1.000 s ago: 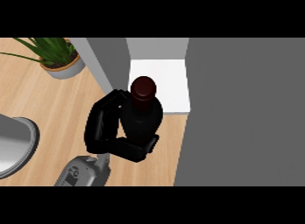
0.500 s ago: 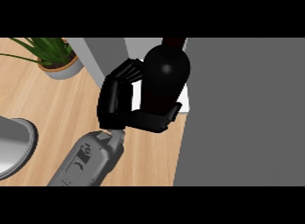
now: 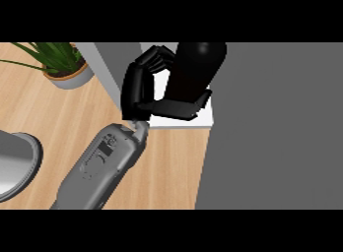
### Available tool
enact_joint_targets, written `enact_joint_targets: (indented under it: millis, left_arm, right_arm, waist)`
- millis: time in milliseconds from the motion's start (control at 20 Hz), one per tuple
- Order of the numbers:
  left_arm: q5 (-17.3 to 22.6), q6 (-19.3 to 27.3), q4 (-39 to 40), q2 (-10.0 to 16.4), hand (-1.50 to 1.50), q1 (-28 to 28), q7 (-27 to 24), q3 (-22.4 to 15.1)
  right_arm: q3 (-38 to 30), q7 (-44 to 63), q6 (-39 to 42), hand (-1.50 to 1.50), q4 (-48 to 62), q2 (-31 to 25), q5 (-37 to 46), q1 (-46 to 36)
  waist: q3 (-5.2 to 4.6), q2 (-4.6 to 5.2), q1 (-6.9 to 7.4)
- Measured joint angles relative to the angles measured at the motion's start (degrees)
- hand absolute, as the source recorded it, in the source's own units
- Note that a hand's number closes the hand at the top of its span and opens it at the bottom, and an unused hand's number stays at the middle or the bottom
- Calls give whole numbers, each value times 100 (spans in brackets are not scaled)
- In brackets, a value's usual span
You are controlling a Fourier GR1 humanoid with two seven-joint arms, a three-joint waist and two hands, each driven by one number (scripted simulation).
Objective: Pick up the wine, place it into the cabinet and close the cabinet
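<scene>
Wooden worktop (image 3: 29, 108) spreads left of the fingers (image 3: 154, 55), and a grey cabinet (image 3: 284, 128) stands to their right. The left hand (image 3: 136, 91) has them clamped round the wine (image 3: 192, 69), above the cabinet's white shelf (image 3: 176, 122).

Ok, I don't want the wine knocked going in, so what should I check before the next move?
1. Left hand curled round the wine bottle: ok.
2. White cabinet shelf showing, so open: ok.
3. Bottle over that shelf: ok.
4. Bottle clear of the grey panel at right: cannot tell.
5. Bottle upright: cannot tell.
6. Right hand ready to close up: cannot tell, out of view.
</scene>
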Motion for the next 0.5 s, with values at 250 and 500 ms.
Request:
enact_joint_targets:
  millis: [250,500]
  left_arm:
    - [-169,144,512,-36,150,-147,-333,-123]
    - [-91,178,1031,-44,150,-283,-663,-134]
  right_arm:
    - [-79,-84,89,-150,75,12,-41,-12]
    - [-163,-76,142,-150,114,-6,-96,-80]
  waist:
    - [0,4,-9]
    - [-3,5,-18]
